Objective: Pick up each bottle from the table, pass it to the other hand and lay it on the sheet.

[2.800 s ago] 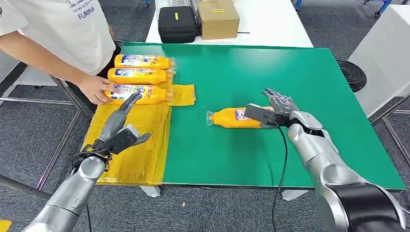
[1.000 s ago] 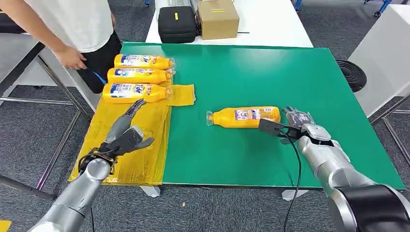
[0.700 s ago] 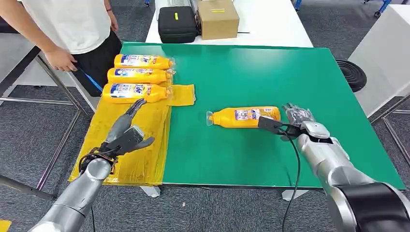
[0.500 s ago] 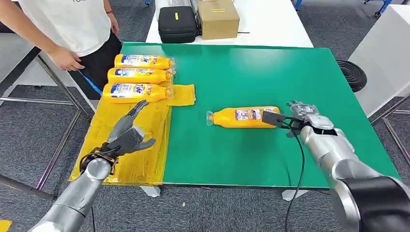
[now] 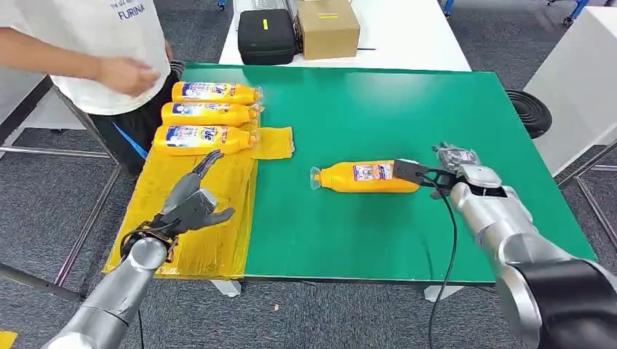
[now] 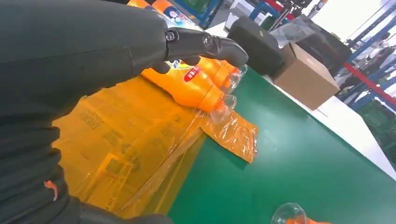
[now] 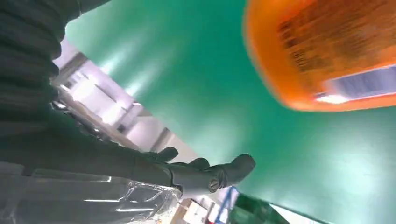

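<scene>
Desk (image 5: pixel 436 109) with a green top, seen from the robot's head. One orange bottle (image 5: pixel 369 177) lies on its side on the green, cap end toward the yellow sheet (image 5: pixel 211 218) that drapes over the desk's left edge. Three more bottles (image 5: pixel 207 113) lie side by side at the far end of the sheet, clear caps pointing right.

The right robot hand (image 5: pixel 444 173) sits at the base end of the lone bottle. Its wrist camera reaches over the bottle's end, but whether it touches is hard to make out; the fingers are spread on the far side, and nothing is lifted. In the right wrist view the bottle's base is a blurred orange shape, cut off by the frame, apart from the dark fingers that show.

The left robot hand (image 5: pixel 190 206) hovers above the sheet, fingers apart, holding nothing. In the left wrist view its dark cover hides much of the sheet, and the three bottles are partly hidden behind a finger.

A person (image 5: pixel 87 43) in a white shirt stands at the far left, cut off by the frame, one hand blurred. A black case (image 5: pixel 267 35) and a cardboard box (image 5: pixel 329 27) sit on a white table beyond.
</scene>
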{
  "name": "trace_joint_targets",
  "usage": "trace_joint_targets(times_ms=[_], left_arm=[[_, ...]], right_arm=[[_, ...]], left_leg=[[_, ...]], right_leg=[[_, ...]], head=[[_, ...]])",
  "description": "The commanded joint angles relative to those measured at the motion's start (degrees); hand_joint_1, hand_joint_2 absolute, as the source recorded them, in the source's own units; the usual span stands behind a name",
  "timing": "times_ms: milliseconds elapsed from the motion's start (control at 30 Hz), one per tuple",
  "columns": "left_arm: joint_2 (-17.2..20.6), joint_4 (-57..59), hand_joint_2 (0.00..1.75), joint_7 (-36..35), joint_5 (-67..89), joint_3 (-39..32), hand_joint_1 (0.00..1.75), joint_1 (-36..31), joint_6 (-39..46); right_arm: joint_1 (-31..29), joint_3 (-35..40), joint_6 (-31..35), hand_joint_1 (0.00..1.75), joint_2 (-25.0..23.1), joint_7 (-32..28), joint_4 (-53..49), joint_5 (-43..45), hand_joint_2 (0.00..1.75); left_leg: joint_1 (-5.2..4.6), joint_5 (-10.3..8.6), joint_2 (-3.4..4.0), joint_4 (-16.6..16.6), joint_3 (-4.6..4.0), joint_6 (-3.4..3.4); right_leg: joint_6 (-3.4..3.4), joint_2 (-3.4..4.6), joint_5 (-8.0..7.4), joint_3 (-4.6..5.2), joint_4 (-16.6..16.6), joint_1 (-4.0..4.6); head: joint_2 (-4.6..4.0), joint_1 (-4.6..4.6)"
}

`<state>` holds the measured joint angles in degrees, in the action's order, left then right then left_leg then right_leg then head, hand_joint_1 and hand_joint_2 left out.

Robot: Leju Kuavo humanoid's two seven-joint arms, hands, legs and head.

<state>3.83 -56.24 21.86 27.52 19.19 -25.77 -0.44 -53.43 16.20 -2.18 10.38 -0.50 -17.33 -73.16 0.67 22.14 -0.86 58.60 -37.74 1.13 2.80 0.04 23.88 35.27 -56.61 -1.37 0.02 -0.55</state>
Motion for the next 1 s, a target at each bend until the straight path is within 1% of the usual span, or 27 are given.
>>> trace_joint_targets(times_ms=[33, 100, 133, 200, 233, 300, 333, 400, 500, 667, 700, 800, 833, 867, 900, 1000], left_arm=[[-1.1, 5.1, 1.75, 0.2, 0.3, 1.0, 0.00, -3.4, 0.2], [-1.1, 5.5, 1.75, 0.2, 0.3, 1.2, 0.00, -3.7, 0.1], [-1.1, 6.0, 1.75, 0.2, 0.3, 1.4, 0.00, -4.0, 0.0], [-1.1, 6.0, 1.75, 0.2, 0.3, 1.4, 0.00, -4.1, 0.0], [-1.1, 6.0, 1.75, 0.2, 0.3, 1.4, 0.00, -4.1, 0.0], [-1.1, 6.0, 1.75, 0.2, 0.3, 1.4, 0.00, -4.1, 0.0], [-1.1, 6.0, 1.75, 0.2, 0.3, 1.4, 0.00, -4.1, 0.0], [-1.1, 6.1, 1.75, 0.2, 0.3, 1.5, 0.00, -4.0, 0.0], [-1.1, 6.1, 1.75, 0.2, 0.3, 1.5, 0.00, -4.0, 0.0], [-1.1, 6.1, 1.75, 0.2, 0.3, 1.5, 0.00, -4.0, 0.0], [-1.1, 6.1, 1.75, 0.2, 0.3, 1.5, 0.00, -4.0, 0.0], [-1.1, 6.1, 1.75, 0.2, 0.3, 1.5, 0.00, -4.0, 0.0], [-1.1, 6.3, 1.75, 0.2, 0.2, 1.6, 0.00, -4.1, -0.1], [-1.2, 6.3, 1.75, 0.2, 0.2, 1.6, 0.00, -4.1, -0.1], [-1.5, 6.5, 1.75, 0.2, 0.2, 1.7, 0.00, -4.1, -0.1], [-2.1, 7.1, 1.75, 0.2, 0.2, 2.0, 0.00, -4.5, -0.2]], right_arm=[[0.2, 0.6, 3.4, 0.00, -2.9, -1.5, 2.6, -0.8, 1.75], [0.3, 1.3, 4.2, 0.00, -3.1, -1.7, 2.5, -1.4, 1.75], [0.2, 1.2, 4.8, 0.00, -3.5, -1.9, 2.6, -1.4, 1.75], [0.2, 1.2, 4.8, 0.00, -3.7, -1.9, 2.6, -1.5, 1.75], [0.2, 1.2, 4.8, 0.00, -3.7, -1.9, 2.6, -1.5, 1.75], [0.2, 1.2, 4.8, 0.00, -3.7, -1.9, 2.6, -1.5, 1.75], [0.2, 1.2, 4.8, 0.00, -3.7, -1.9, 2.6, -1.5, 1.75], [0.1, 1.2, 4.7, 0.00, -3.6, -1.9, 2.7, -1.5, 1.75], [0.1, 1.2, 4.7, 0.00, -3.6, -1.9, 2.7, -1.5, 1.75], [0.1, 1.2, 4.7, 0.00, -3.6, -1.9, 2.7, -1.5, 1.75], [0.1, 1.2, 4.7, 0.00, -3.6, -1.9, 2.7, -1.5, 1.75], [0.1, 1.2, 4.7, 0.00, -3.6, -1.9, 2.7, -1.5, 1.75], [0.1, 1.2, 5.2, 0.00, -3.7, -2.2, 2.7, -1.7, 1.75], [0.2, 1.0, 5.5, 0.00, -3.9, -2.1, 2.7, -1.7, 1.75], [0.4, 0.9, 5.7, 0.00, -4.0, -2.0, 2.8, -1.7, 1.75], [1.5, 0.2, 6.8, 0.00, -3.9, -2.0, 2.9, -1.2, 1.75]], left_leg=[[0.03, 0.12, 0.07, 0.0, 0.27, -0.03], [0.03, 0.05, 0.02, 0.0, 0.13, -0.02], [0.03, 0.11, 0.06, 0.0, 0.25, -0.02], [0.02, 0.05, 0.06, 0.0, 0.11, -0.02], [0.01, 0.10, 0.10, 0.0, 0.23, -0.03], [0.01, 0.05, 0.05, 0.0, 0.13, -0.02], [0.02, 0.11, 0.07, 0.0, 0.24, -0.03], [0.01, 0.04, 0.02, 0.0, 0.10, -0.01], [0.01, 0.10, 0.06, 0.0, 0.22, -0.02], [0.00, 0.05, 0.03, 0.0, 0.11, -0.01], [0.01, 0.10, 0.06, 0.0, 0.22, -0.02], [0.00, 0.04, 0.02, 0.0, 0.10, -0.01], [0.01, 0.10, 0.05, 0.0, 0.20, -0.02], [-0.01, 0.03, 0.01, 0.0, 0.08, -0.01], [0.02, 0.10, 0.04, 0.0, 0.22, -0.02], [0.00, 0.03, 0.00, 0.0, 0.10, -0.01]], right_leg=[[-0.17, -0.01, 0.10, -0.28, 0.0, 0.07], [-0.10, -0.03, 0.05, -0.14, 0.0, 0.05], [-0.16, -0.02, 0.09, -0.27, 0.0, 0.07], [-0.09, 0.02, 0.03, -0.10, 0.0, 0.03], [-0.15, 0.03, 0.08, -0.22, 0.0, 0.04], [-0.11, 0.00, 0.04, -0.12, 0.0, 0.03], [-0.17, -0.01, 0.09, -0.24, 0.0, 0.05], [-0.10, -0.03, 0.04, -0.11, 0.0, 0.03], [-0.15, -0.02, 0.09, -0.22, 0.0, 0.05], [-0.09, -0.02, 0.05, -0.11, 0.0, 0.02], [-0.15, -0.02, 0.09, -0.22, 0.0, 0.04], [-0.09, -0.03, 0.05, -0.10, 0.0, 0.02], [-0.15, -0.02, 0.09, -0.20, 0.0, 0.04], [-0.08, -0.03, 0.04, -0.08, 0.0, 0.01], [-0.16, -0.03, 0.10, -0.22, 0.0, 0.05], [-0.08, -0.04, 0.04, -0.10, 0.0, 0.02]], head=[[0.00, 0.00], [0.00, 0.00], [0.00, -0.02], [0.00, 0.00], [0.00, -0.02], [0.00, -0.02], [0.00, -0.02], [0.00, 0.00], [0.00, -0.02], [0.00, 0.00], [0.00, 0.00], [0.00, 0.00], [0.00, -0.02], [0.00, -0.02], [0.00, 0.00], [0.00, -0.02]])
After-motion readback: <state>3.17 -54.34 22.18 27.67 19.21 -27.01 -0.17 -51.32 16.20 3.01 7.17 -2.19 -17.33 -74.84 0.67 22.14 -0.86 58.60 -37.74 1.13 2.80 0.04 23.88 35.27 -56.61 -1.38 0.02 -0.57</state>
